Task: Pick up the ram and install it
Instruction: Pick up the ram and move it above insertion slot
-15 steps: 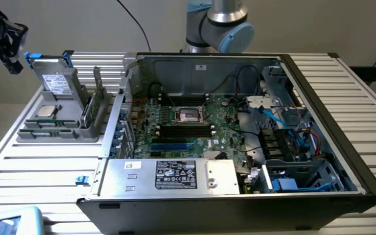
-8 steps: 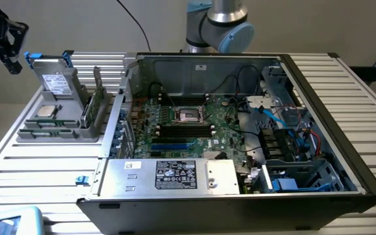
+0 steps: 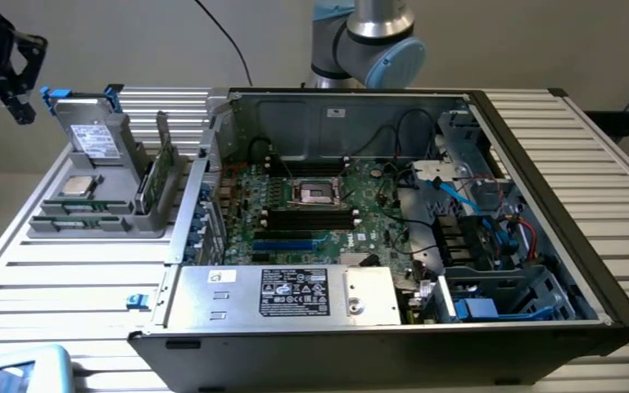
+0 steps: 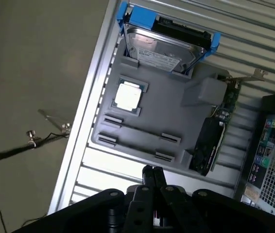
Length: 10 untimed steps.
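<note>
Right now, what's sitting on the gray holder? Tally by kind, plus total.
On the gray holder:
Drive: 1
Processor chip: 1
Expansion card: 1
Long slots: 2, a green memory stick in each
Total: 5 parts clearly seen

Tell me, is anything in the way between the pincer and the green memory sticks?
Nothing I can see. The shut pincer hangs in open air over the gray holder, and the memory sticks sit there near the silver chip. The drive and the tall card stand at the holder's edges, not between.
</note>
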Each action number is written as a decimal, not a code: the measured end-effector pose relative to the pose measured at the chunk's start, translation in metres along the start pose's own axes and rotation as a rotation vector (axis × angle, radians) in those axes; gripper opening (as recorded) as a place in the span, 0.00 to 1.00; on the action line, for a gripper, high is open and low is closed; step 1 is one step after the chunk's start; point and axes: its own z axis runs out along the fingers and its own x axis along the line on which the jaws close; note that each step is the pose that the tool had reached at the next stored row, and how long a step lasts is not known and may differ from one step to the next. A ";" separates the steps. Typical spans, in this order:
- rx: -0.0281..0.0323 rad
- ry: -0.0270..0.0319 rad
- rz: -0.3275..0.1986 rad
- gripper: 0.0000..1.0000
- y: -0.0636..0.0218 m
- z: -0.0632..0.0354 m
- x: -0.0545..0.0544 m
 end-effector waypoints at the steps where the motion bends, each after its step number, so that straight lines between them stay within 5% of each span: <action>1: -0.0003 0.0008 -0.018 0.11 0.0000 0.0001 0.000; 10: -0.0027 0.0087 -0.181 0.11 0.0000 0.0007 0.000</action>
